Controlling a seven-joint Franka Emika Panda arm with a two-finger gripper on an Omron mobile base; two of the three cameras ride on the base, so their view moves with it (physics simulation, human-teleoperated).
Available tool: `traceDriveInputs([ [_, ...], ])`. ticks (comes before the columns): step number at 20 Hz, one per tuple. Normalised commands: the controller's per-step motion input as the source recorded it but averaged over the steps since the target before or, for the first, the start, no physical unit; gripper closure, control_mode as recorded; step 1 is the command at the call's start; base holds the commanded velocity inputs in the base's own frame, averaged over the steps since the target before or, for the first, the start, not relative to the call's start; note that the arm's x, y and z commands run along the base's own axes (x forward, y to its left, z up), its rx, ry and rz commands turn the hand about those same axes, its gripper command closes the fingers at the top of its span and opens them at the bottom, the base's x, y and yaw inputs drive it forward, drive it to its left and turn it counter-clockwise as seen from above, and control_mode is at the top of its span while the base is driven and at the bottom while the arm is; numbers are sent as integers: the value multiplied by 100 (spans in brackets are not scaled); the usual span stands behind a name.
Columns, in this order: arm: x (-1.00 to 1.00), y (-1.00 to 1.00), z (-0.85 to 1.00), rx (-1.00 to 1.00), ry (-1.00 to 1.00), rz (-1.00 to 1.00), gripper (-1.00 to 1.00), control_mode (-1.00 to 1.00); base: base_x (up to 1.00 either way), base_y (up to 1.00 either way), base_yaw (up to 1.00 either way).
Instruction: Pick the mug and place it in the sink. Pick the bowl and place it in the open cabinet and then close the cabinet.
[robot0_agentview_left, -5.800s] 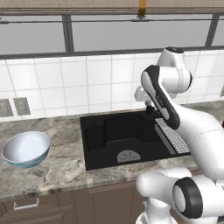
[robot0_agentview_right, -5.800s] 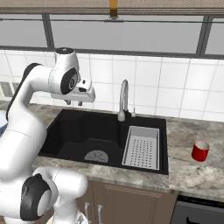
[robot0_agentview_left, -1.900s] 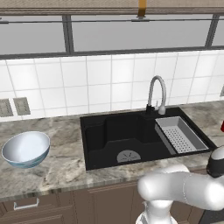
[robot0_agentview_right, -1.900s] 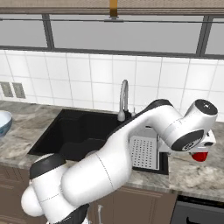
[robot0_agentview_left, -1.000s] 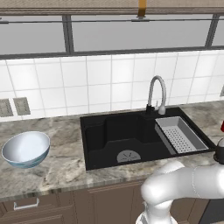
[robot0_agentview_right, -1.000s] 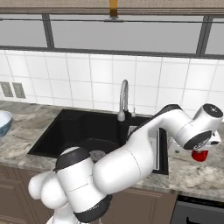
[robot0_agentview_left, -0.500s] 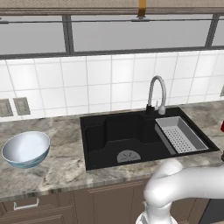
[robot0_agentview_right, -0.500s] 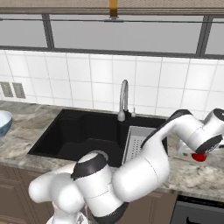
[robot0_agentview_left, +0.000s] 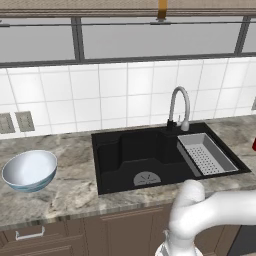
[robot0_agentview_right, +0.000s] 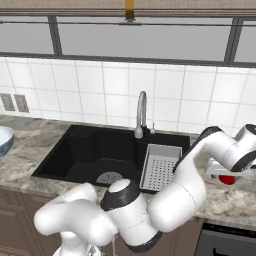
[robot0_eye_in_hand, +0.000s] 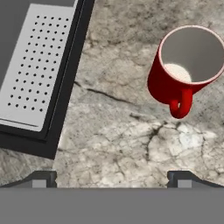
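Claw (robot0_eye_in_hand: 112, 179) spread apart above marble tabletop (robot0_eye_in_hand: 118, 131); red mug (robot0_eye_in_hand: 186, 68) upright ahead, handle toward it; perforated grey tray (robot0_eye_in_hand: 37, 65) in sink (robot0_agentview_left: 150, 160) alongside.

I see a white tiled wall (robot0_agentview_left: 125, 95), a window (robot0_agentview_left: 150, 42) above it, marble counter (robot0_agentview_left: 65, 190), brown drawers (robot0_agentview_left: 45, 237) below.

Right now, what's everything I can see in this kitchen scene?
mug: one, bright red, upright on the marble counter right of the sink
sink: one, black, set into the counter
faucet: one, curved metal, behind the sink
drain tray: one, grey, perforated, in the sink's right side
bowl: one, white and blue, on the counter left of the sink
arm: one, white, reaching right
gripper: one, open, above the counter near the mug
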Motion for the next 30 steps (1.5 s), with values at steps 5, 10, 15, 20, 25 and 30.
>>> traceDriveInputs([
  [5, 28, -23, -26, 7, 8, 0, -100, -100, 0, 0, 0],
  [10, 30, -27, -18, 2, 3, 0, -100, -100, 0, 0, 0],
  [15, 29, -29, -9, 0, 0, 0, -100, -100, 0, 0, 0],
  [20, 15, -32, -10, 1, 0, 0, -100, -100, 0, 0, 0],
  [25, 14, -21, -14, 0, 0, 0, -100, -100, 0, 0, 0],
  [30, 18, -12, -16, 0, 0, 0, -100, -100, 0, 0, 0],
])
